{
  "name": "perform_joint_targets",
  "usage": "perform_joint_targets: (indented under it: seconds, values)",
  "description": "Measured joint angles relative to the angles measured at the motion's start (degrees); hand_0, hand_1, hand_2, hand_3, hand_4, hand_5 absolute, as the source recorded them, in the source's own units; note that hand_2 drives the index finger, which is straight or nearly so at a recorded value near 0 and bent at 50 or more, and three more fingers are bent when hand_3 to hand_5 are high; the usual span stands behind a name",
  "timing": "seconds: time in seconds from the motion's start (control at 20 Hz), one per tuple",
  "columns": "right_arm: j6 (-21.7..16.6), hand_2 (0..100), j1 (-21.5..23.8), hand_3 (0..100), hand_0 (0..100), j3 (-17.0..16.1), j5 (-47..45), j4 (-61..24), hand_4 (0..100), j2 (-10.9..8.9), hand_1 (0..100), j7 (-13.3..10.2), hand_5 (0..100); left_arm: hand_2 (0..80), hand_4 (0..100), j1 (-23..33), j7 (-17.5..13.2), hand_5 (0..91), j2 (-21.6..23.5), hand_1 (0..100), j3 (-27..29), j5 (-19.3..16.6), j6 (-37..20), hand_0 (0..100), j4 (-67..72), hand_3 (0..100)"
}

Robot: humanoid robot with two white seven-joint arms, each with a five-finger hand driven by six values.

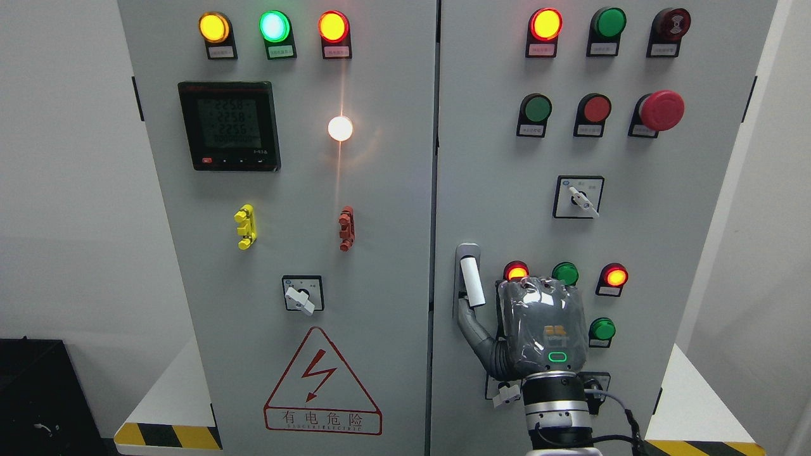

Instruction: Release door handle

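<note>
White platform (690, 392) with yellow-black striped front edge (168, 436); grey electrical cabinet (393, 253) standing on it

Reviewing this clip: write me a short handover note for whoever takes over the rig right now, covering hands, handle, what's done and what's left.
Right robot hand: raised in front of the right cabinet door, back of hand to the camera. Its thumb reaches up to the lower end of the door handle; whether it touches cannot be told, and the other fingers are hidden.
Left robot hand: not in view.
Door handle: upright at the right door's left edge; both doors look closed.
Done: nothing confirmed.
Left: pull the thumb clear of the handle and withdraw the hand.
</note>
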Motion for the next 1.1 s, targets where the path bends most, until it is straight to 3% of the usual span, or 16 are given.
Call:
perform_joint_targets:
  seconds: [1.1]
  values:
    - [0.36,94,-0.15,100,46,-0.3,0.87,-0.15,100,-0.06,36,-0.5,94,0.0,0,0.0,0.0,0.0,0.0,56,0.0,0.0,0.0,12,0.0,0]
